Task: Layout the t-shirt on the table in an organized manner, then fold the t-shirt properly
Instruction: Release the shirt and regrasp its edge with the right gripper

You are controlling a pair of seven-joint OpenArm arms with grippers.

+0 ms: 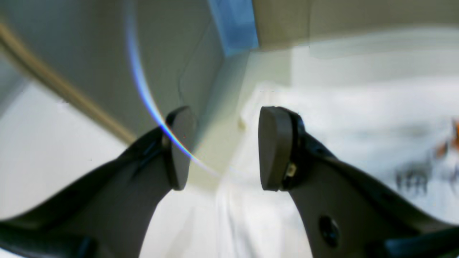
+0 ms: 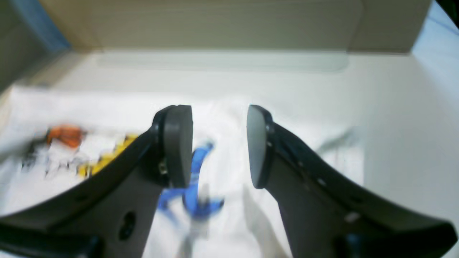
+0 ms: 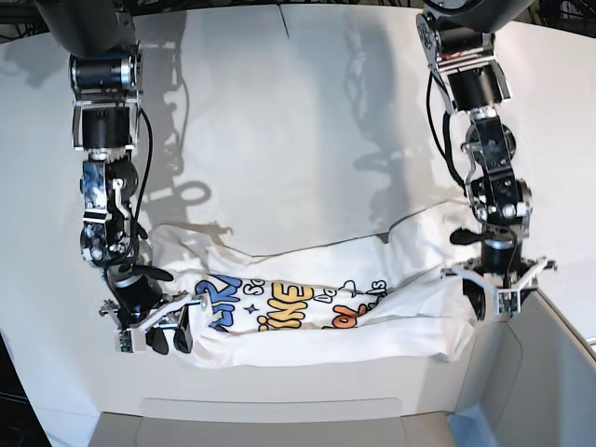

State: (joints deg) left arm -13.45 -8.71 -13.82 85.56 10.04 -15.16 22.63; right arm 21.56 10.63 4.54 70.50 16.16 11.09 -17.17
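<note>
Dark, matte, rounded pads fill the foreground of both wrist views, each pair standing apart with nothing between them: the left end effector [image 1: 224, 148] is spread, and the right end effector [image 2: 219, 146] is spread as well. Beneath them lies the shirt [image 3: 317, 303], soft white cotton, rumpled into a long band across the near part of the desk [image 3: 279, 130], a smooth, plain white surface. From the base view, the right end effector [image 3: 154, 328] sits at one end of the band and the left end effector [image 3: 498, 293] at the other, each well above the cloth; neither touches it. The shirt's print shows blue, yellow and orange rounded letters with small stars and cloud shapes; folds break up the lettering, so no word reads clearly. Both wrist views are blurred, the print reduced to smears of colour. A pale bin wall [image 3: 549, 372] stands at the near corner, cut off by the frame.
</note>
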